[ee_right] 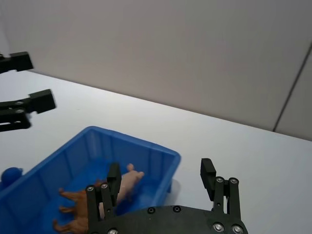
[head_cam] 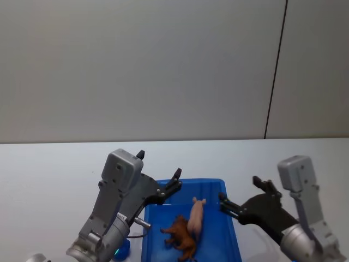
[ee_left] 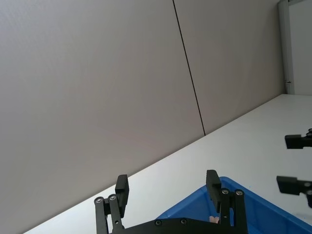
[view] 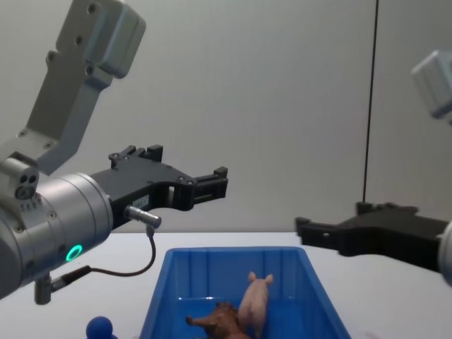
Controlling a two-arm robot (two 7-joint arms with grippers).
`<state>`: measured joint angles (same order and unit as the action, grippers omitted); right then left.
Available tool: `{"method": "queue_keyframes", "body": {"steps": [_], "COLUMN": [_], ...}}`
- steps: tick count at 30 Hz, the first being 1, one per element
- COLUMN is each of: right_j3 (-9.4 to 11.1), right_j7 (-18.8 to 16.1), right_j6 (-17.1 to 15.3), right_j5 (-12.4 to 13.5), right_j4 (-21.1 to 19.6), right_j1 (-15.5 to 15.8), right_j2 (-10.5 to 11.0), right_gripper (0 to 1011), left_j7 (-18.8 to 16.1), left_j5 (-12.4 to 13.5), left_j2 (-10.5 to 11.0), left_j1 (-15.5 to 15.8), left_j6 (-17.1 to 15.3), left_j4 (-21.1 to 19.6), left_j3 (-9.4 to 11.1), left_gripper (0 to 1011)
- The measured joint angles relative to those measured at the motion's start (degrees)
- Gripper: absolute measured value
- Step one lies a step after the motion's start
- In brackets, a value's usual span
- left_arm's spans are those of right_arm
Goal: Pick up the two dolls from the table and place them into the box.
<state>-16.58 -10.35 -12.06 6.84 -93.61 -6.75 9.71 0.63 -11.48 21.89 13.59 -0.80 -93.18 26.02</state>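
Note:
Both dolls lie inside the blue box (head_cam: 191, 182): the pale pink pig (head_cam: 196, 216) in the middle, the dark brown animal (head_cam: 183, 238) beside it toward the near side. My left gripper (head_cam: 159, 164) hovers open above the box's far left corner, holding nothing. Just off the box's right rim, my right gripper (head_cam: 239, 188) is also open and holds nothing. The right wrist view shows the pig (ee_right: 128, 182) and the brown animal (ee_right: 73, 200) in the box (ee_right: 127, 148), beyond that gripper's (ee_right: 161, 175) spread fingers. From the chest, the pig (view: 254, 301) lies against the brown animal (view: 219, 322).
The box rests on a white table (head_cam: 43, 174) that runs back to a plain grey wall. A small round blue object (head_cam: 123, 250) sits on the table by the box's near left corner, under my left arm.

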Motion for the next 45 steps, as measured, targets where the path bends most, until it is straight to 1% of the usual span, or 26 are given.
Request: {"method": "queue_keyframes", "body": {"steps": [2, 4, 10, 19, 24, 27, 34, 37, 40, 41, 45], "right_j3": [0.1, 0.58, 1.6, 2.49, 2.72, 2.82, 3.02, 3.1, 3.13, 3.15, 3.19], "right_j7": [0.47, 2.73, 6.21, 9.22, 10.12, 10.44, 11.13, 11.36, 11.47, 11.54, 11.66], "right_j6": [-0.08, -0.44, -1.07, -1.62, -1.77, -1.83, -1.97, -2.02, -2.04, -2.04, -2.07], "right_j5": [0.01, 0.32, 1.29, 2.16, 2.4, 2.5, 2.69, 2.77, 2.8, 2.82, 2.85], "right_j4": [-0.27, -1.51, -3.85, -5.94, -6.56, -6.77, -7.23, -7.39, -7.47, -7.51, -7.6], "right_j1": [0.21, 1.24, 3.26, 5.06, 5.57, 5.77, 6.16, 6.3, 6.37, 6.41, 6.5], "right_j2": [0.14, 0.78, 2.03, 3.15, 3.47, 3.59, 3.83, 3.93, 3.98, 4.0, 4.05], "right_gripper": [1001, 1001, 1001, 1001, 1001, 1001, 1001, 1001, 1001, 1001, 1001], "left_j7": [0.0, 0.0, 0.0, 0.0, -0.25, -0.7, -2.07, -2.79, -3.14, -3.35, -3.67], "left_j5": [0.0, 0.0, 0.0, 0.0, -0.03, -0.19, -1.25, -2.19, -2.83, -3.38, -4.7], "left_j2": [0.0, 0.0, 0.0, 0.01, 0.33, 0.72, 2.05, 3.08, 3.65, 4.09, 5.0], "left_j1": [0.0, 0.0, 0.0, -0.05, -0.32, -0.61, -1.64, -2.33, -2.69, -2.98, -3.57], "left_j6": [0.0, 0.0, 0.0, -0.12, -1.01, -1.96, -5.37, -7.77, -9.36, -10.51, -13.09], "left_j4": [0.0, 0.0, 0.0, 0.0, -0.43, -0.97, -2.67, -3.84, -4.43, -4.82, -5.54], "left_j3": [0.0, 0.0, 0.0, -0.05, -0.25, -0.51, -1.4, -2.11, -2.5, -2.81, -3.52], "left_gripper": [1001, 1001, 1001, 1001, 1001, 1001, 1001, 1001, 1001, 1001, 1001]}}
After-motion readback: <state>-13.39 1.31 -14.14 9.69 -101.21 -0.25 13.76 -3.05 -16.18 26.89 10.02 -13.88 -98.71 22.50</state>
